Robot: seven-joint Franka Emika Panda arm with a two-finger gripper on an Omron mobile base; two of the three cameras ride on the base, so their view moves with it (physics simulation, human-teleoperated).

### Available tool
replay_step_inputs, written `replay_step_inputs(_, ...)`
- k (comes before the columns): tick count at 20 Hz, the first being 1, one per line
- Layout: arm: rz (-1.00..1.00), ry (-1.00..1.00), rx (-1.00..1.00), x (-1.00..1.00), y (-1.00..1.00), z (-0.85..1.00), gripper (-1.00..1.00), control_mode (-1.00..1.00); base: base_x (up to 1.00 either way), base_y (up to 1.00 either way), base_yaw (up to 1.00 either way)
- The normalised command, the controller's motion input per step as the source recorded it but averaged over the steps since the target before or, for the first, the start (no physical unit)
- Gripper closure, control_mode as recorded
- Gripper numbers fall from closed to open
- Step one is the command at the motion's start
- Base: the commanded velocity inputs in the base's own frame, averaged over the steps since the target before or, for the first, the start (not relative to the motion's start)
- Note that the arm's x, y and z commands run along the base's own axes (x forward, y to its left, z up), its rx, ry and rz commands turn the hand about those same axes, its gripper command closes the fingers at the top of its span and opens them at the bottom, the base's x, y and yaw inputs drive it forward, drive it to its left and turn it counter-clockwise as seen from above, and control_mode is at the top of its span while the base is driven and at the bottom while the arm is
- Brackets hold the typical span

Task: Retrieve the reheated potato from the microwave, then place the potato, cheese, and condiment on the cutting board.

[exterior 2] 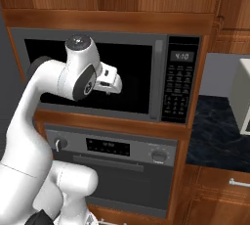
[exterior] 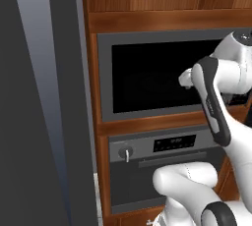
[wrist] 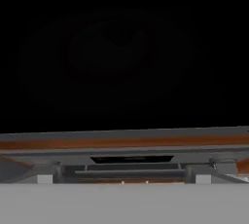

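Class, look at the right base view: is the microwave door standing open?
No. The microwave's black glass door sits flush in its grey frame beside the keypad panel, with the end effector in front of it.

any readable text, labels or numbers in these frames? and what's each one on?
Microwave keypad display: pale digits, too blurred to read.
Microwave keypad buttons: labels too small to read.
Wall oven display: small pale marks, unreadable.
No brand names or other signs legible.

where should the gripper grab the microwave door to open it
No handle shows. The microwave door's right edge beside the keypad looks the likeliest grip, approached from the front, since the glass is flat and flush. The gripper faces the glass, jaws open.
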Motion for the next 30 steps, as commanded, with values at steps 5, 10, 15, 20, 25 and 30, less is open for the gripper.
replay_step_inputs(5,-0.17,0.00,0.02,-0.30,-0.91,0.14,-1.00,-1.00,0.00,0.00,0.00)
replay_step_inputs(10,-0.13,0.00,0.00,-0.23,-0.74,0.19,-1.00,-1.00,0.00,0.00,0.00)
replay_step_inputs(15,-0.07,-0.01,0.00,-0.01,-0.67,0.02,-1.00,-1.00,0.00,0.00,0.00)
replay_step_inputs(20,-0.01,-0.05,0.00,0.10,-0.50,0.00,-1.00,-1.00,0.00,0.00,0.00)
replay_step_inputs(25,0.00,-0.02,0.00,0.28,-0.23,0.00,-1.00,-1.00,0.00,0.00,0.00)
replay_step_inputs(30,0.00,0.00,0.01,0.24,0.00,0.00,-1.00,-1.00,0.00,0.00,0.00)
